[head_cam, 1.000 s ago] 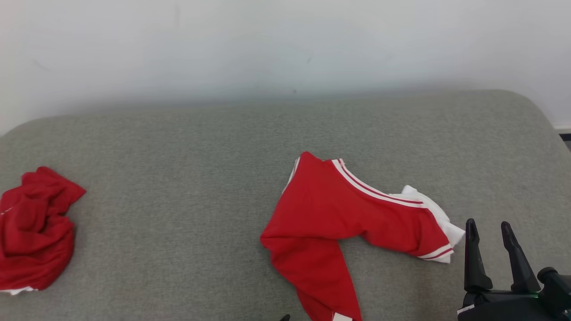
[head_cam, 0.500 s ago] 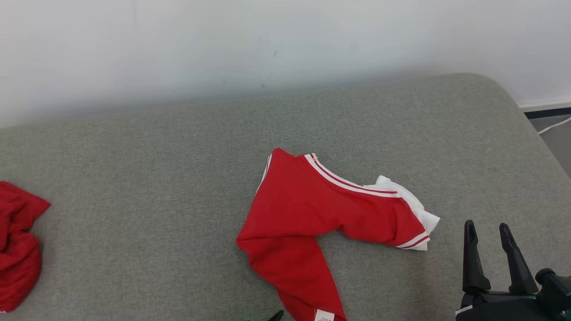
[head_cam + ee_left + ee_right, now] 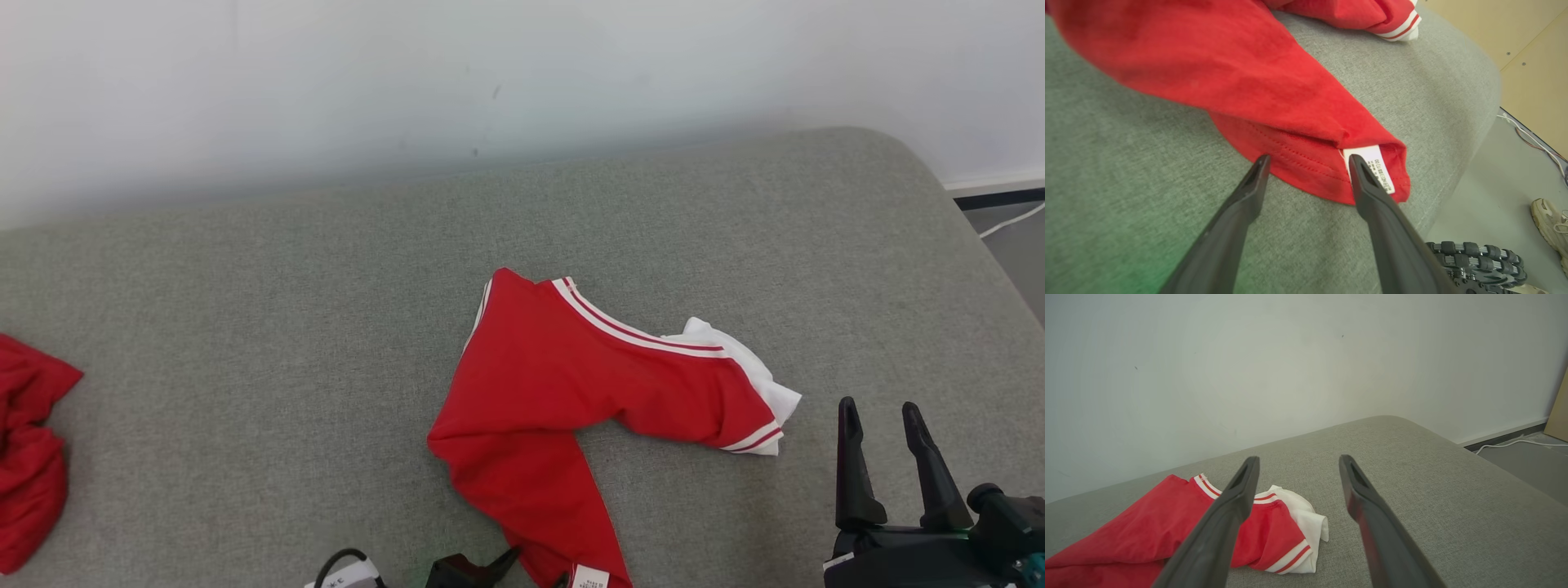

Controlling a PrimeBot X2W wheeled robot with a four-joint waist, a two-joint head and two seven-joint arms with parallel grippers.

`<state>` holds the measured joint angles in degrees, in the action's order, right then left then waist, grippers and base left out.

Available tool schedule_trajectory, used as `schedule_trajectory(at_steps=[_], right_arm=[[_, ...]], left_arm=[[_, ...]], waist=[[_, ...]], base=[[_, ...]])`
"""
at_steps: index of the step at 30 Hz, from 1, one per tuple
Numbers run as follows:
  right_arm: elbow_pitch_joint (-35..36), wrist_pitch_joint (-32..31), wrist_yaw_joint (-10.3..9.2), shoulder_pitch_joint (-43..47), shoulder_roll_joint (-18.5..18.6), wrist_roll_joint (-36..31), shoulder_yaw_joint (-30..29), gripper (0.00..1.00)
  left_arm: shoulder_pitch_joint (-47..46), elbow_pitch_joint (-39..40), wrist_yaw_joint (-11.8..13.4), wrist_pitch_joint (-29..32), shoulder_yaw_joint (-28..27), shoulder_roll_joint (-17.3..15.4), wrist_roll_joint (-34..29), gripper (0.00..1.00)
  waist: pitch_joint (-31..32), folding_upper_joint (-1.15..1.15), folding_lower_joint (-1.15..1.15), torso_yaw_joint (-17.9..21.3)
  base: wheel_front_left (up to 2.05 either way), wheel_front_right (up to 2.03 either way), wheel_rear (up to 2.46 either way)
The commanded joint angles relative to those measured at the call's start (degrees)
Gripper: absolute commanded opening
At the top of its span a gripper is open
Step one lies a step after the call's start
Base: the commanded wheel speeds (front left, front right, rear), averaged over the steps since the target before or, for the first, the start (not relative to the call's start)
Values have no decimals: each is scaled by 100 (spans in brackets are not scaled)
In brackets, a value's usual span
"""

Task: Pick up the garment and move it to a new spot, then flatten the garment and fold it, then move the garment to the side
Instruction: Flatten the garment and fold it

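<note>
Left gripper [image 3: 1308, 161]: you are poising it, fingers spread, at the garment [image 3: 1229, 73] hem for pinching.
Right gripper [image 3: 878, 408]: you are idling it, jaws apart.

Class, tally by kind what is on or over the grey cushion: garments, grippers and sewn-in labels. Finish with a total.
Garments: 2 (red and white garment, crumpled red garment)
Grippers: 2 (left gripper, right gripper, both open)
Labels: 1 (white label at the red and white garment's hem)
Total: 5
</note>
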<state>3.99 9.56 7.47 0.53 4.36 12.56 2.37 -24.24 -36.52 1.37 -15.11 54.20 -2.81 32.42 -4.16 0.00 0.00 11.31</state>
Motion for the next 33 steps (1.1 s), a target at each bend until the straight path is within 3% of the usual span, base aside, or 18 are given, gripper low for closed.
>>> schedule_trajectory(at_steps=[1,7,8,9,10,18,26,33], right_arm=[[-28,14,5,-54,6,-48,37,100],[-50,21,5,-88,-5,-62,74,100],[-55,21,5,-92,-7,-61,72,100],[-58,23,5,-94,-9,-68,70,100],[-62,29,5,-95,-13,-72,67,100],[-99,52,5,-81,-40,-112,85,100],[-98,98,5,26,-65,-100,-25,100],[-146,114,5,151,-90,-58,-32,100]], left_arm=[[-120,-97,36,-11,89,-11,98,100],[-320,-497,118,-5,482,-23,262,100],[-355,-554,136,-3,555,-22,261,77],[-378,-576,130,2,605,-22,289,42],[-411,-569,178,1,649,-19,274,1],[-551,-439,376,-6,781,-13,181,0],[-525,91,578,-8,160,-25,29,0],[-73,831,688,-8,-649,-594,-227,0]], waist=[[-28,0,0,24],[-61,0,0,55],[-65,0,0,54],[-67,0,0,51],[-66,0,0,46],[-18,0,0,-13],[67,0,0,-219],[207,0,0,-520]], base=[[0,0,0],[0,0,0],[0,0,0],[0,0,0],[0,0,0],[0,0,0],[0,0,0],[0,0,0]])
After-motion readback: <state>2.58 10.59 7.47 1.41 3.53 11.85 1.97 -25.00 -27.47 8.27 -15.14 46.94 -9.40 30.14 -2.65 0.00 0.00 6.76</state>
